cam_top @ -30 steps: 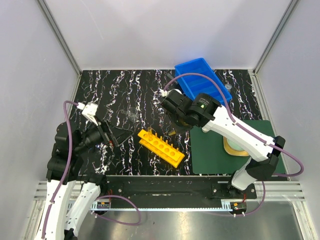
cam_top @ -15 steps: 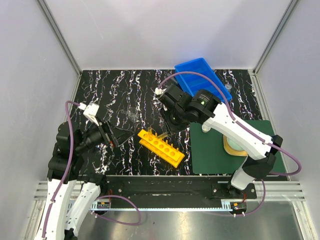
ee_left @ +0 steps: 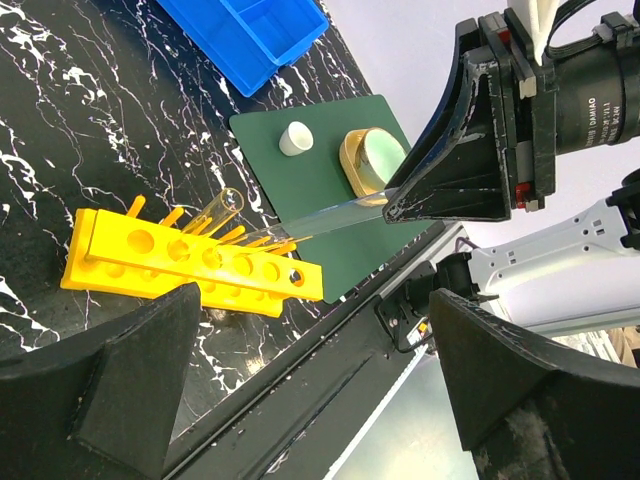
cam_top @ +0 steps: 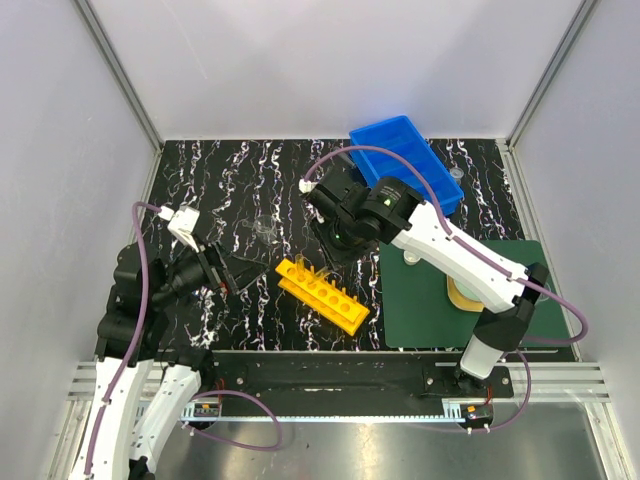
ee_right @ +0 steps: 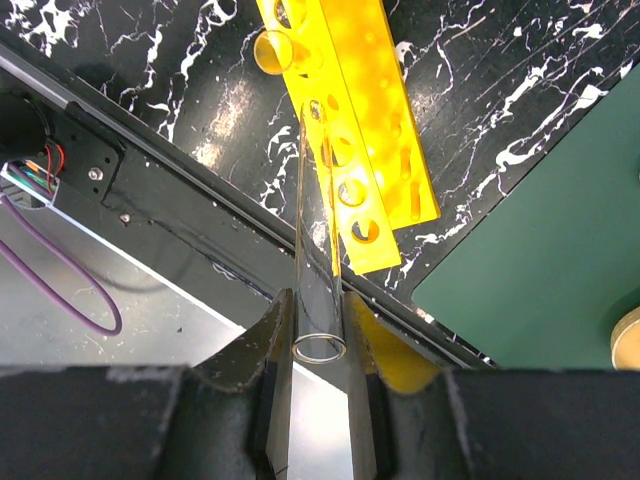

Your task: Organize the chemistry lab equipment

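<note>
The left gripper (cam_top: 218, 270) hangs over the marbled black table (cam_top: 200, 190) with its jaws spread wide and nothing between them. A small clear glass piece (cam_top: 262, 230), too faint to identify, lies on the table just beyond it. Toward the centre, the yellow rack (cam_top: 325, 293) sits at a slant near the table's front edge, with one glass tube (ee_left: 225, 205) already leaning in a hole at its left end. Above the rack, the right gripper (ee_right: 318, 335) clamps a second clear test tube (ee_right: 318, 230) near the end that looks like its open rim. The tube is tilted, with its far end over the row of holes; whether it touches the plastic cannot be told. Such a tube is likely light and rigid, but slick and brittle. A gentle squeeze close to the mouth, as here, seems the right hold, because it leaves the long closed end free to slide into a hole. To the right, the small white round piece (cam_top: 411, 257) rests on the dark green mat (cam_top: 430, 320), beside the pale green dome (ee_left: 368, 160). The blue divided bin (cam_top: 400, 160) stands at the back of the table, just right of centre.
</note>
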Controlling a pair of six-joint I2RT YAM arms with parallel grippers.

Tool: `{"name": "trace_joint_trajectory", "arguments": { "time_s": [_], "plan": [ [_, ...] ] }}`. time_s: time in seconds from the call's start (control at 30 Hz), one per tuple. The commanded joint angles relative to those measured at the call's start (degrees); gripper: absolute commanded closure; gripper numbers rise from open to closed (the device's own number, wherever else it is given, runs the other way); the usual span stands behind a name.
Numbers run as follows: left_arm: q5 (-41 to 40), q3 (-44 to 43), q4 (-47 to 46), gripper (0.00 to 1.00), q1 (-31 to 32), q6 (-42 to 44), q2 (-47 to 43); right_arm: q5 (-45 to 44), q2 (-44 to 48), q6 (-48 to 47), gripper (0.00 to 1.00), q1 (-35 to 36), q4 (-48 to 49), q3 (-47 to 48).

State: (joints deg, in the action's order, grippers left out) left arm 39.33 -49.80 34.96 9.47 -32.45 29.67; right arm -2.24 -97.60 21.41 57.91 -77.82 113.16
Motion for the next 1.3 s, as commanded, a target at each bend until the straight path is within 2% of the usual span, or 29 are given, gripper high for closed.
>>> {"name": "trace_joint_trajectory", "arguments": {
  "time_s": [0.0, 0.9, 1.27],
  "plan": [
    [1.4, 0.7, -1.7, 0.01, -0.2, 1.0, -0.3, 0.7, -0.7, -1.4, 1.00, -0.2, -13.3, 2.1],
    [2.6, 1.9, -0.7, 0.01, -0.2, 2.3, -0.3, 0.6, -2.9, -1.7, 1.00, 0.4, -13.4, -2.1],
    [3.1, 2.4, -0.3, 0.01, -0.2, 2.7, -0.5, -0.1, -7.0, -1.5, 1.00, 1.7, -13.4, 2.4]
  ]
}}
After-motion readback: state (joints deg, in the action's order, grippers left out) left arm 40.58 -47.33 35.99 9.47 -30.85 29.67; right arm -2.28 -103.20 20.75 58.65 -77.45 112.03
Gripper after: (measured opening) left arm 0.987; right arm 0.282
